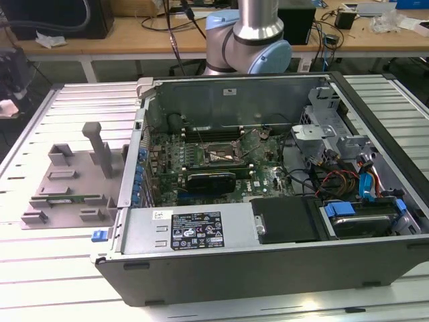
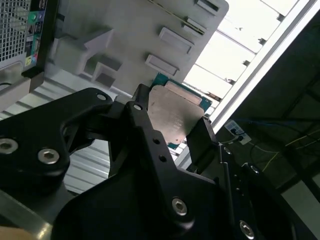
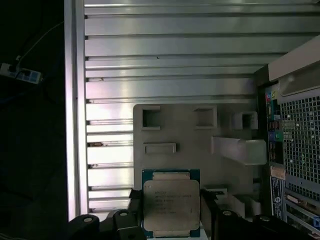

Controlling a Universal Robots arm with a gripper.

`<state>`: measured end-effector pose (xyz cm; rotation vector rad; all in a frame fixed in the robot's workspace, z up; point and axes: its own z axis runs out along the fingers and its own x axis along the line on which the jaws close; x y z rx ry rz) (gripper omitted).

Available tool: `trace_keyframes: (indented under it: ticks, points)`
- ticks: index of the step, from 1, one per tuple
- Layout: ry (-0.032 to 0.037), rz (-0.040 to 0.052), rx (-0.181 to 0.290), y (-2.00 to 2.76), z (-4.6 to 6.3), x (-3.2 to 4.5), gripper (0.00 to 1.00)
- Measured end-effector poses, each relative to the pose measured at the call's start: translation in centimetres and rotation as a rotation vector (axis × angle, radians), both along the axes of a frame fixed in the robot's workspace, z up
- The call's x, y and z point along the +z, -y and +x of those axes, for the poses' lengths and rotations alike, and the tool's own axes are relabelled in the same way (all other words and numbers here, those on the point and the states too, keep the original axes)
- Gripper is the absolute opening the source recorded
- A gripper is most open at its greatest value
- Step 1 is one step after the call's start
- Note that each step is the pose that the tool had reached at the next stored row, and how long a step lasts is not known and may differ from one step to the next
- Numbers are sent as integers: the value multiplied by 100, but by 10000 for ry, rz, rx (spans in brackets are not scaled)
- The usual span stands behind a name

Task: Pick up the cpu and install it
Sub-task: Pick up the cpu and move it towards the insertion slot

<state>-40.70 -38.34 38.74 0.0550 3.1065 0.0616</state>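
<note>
The cpu (image 3: 171, 202) is a small square chip with a silver-grey metal top and a green rim. My gripper (image 3: 171, 212) is shut on it, one black finger (image 3: 134, 200) against each side edge. In the second wrist view the cpu (image 2: 172, 112) sits tilted between the black fingers (image 2: 201, 137) of the gripper (image 2: 172, 127). It hangs in the air over the grey fixture plate (image 3: 200, 135), beside the computer case (image 3: 300, 145). In the exterior view the dark motherboard socket (image 1: 218, 155) lies inside the open case (image 1: 268, 268).
The grey fixture plate (image 1: 67, 184) with raised blocks lies on the slatted metal table (image 1: 40, 268) at the exterior view's left of the case. Inside the case are a graphics card (image 1: 211, 180), cables (image 1: 335, 181) and a drive bay (image 1: 358, 218). The arm (image 1: 248, 40) rises behind the case.
</note>
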Motion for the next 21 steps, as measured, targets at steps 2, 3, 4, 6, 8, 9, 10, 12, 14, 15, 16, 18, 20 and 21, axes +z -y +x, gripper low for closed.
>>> trace_keyframes:
  ticks: [2, 3, 4, 6, 8, 9, 10, 12, 14, 15, 16, 18, 20, 21]
  points:
    - [3, 0, 0, 0, 0, 87, 55]
    - [3, 1, 0, 0, 0, 88, 55]
    - [3, 1, 1, 0, 0, 88, 55]
    - [1, 0, 0, 0, 0, 89, 55]
    - [-1, -1, 0, 0, 2, 91, 55]
    - [0, -1, 1, 0, 27, 90, 55]
    - [0, -1, 0, 0, 70, 90, 55]
    - [1, 0, 0, 0, 123, 90, 55]
    - [1, 0, 1, 0, 168, 89, 55]
    - [0, 0, 0, 0, 184, 90, 55]
    - [0, -1, 0, 0, 207, 90, 55]
    - [0, 0, 0, 0, 251, 90, 55]
    - [1, 0, 0, 0, 296, 90, 55]
    - [1, 0, 0, 0, 314, 90, 55]
